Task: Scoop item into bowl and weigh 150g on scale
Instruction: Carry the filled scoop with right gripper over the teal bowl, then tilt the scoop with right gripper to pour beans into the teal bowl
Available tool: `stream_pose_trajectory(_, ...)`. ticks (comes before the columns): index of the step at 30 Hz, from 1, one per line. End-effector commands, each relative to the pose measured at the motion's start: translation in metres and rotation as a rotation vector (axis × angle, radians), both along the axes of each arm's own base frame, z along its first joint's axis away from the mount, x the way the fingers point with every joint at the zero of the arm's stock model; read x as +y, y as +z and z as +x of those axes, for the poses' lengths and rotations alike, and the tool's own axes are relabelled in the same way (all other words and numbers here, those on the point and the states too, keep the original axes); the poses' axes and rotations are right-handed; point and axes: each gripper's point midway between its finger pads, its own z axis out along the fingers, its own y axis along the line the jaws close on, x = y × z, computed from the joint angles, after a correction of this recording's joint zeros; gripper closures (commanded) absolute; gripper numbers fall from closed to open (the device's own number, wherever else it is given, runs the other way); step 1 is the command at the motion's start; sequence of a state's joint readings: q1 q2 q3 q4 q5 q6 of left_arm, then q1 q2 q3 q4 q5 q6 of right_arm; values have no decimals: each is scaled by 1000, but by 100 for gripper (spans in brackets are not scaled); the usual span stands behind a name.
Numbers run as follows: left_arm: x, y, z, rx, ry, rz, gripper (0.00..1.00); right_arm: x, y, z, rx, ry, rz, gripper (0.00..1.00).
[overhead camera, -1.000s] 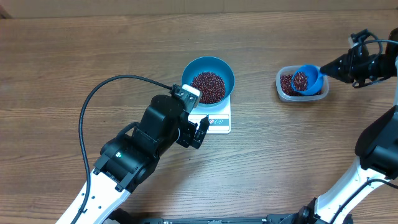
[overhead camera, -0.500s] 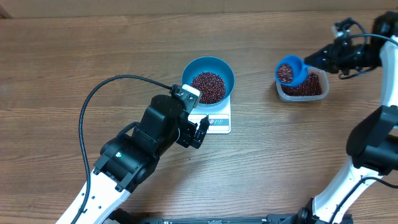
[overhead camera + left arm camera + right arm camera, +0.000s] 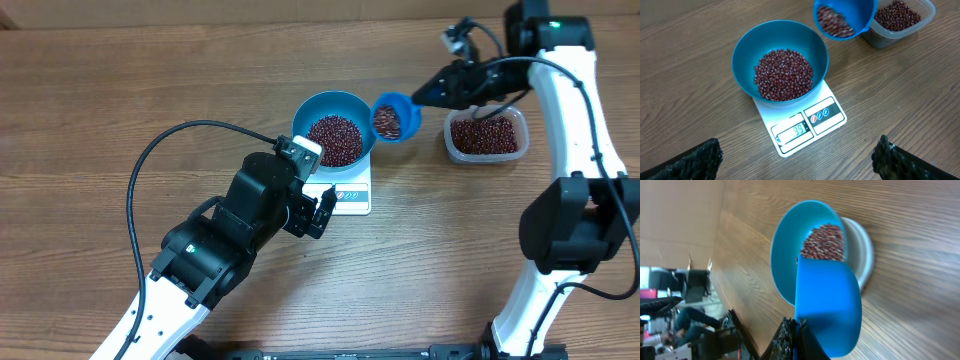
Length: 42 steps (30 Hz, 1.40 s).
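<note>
Table [image 3: 100, 80]: L arm low centre, R arm reaching in from far right. L gripper [image 3: 795, 161] hovers just in front of scale [image 3: 812, 117], fingers spread wide, holding nothing. R gripper [image 3: 440, 90] is pinched tight on the scoop handle. Bowl [image 3: 742, 50] sits on scale, part-filled w/ beans [image 3: 783, 74]. More beans in tub [image 3: 452, 150], off to the right & apart from scale. Scoop [image 3: 397, 115] is loaded, tilted, just beside bowl's right rim, not clearly over it yet. Display [image 3: 792, 131] looks like 39, so well short of target, I'd judge.

Step in hand: tip this load into bowl. To do it well:
- Get scoop lip over bowl centre before tipping further, else beans spill onto table.
- Roll wrist slowly & pour in a trickle, no dump.
- Don't touch bowl w/ scoop; any press skews the reading.
- Let the reading settle before the next scoop.
- Keep L gripper off the scale.
</note>
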State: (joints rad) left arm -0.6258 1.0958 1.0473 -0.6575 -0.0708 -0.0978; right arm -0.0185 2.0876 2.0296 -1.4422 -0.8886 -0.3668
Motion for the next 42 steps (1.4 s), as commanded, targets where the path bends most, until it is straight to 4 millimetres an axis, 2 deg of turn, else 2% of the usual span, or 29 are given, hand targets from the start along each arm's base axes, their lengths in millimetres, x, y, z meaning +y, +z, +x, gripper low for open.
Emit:
stream_pose_trajectory(1,1,4,-1,-11,-8,-7,0,21,34,-2,-116,48,29,96)
stream_pose_trajectory(7,1,4,-1,-11,-8,-7,0,49,34,1,-196,113,13,96)
stream_pose_trajectory(14,1,4,-1,-11,-8,-7,0,63,13,9,-273,144,-191,96)
stream_pose_trajectory(25,1,3,-1,-8,-8,-5,0,100,14,21,-432,196,-272,96)
stream_pose_trajectory(34,1,3,-1,-8,-8,-5,0,113,6,19,-502,252,-383,96)
stream_pose_trajectory(42,1,3,-1,-8,-7,-4,0,116,0,19,-540,274,-481,96)
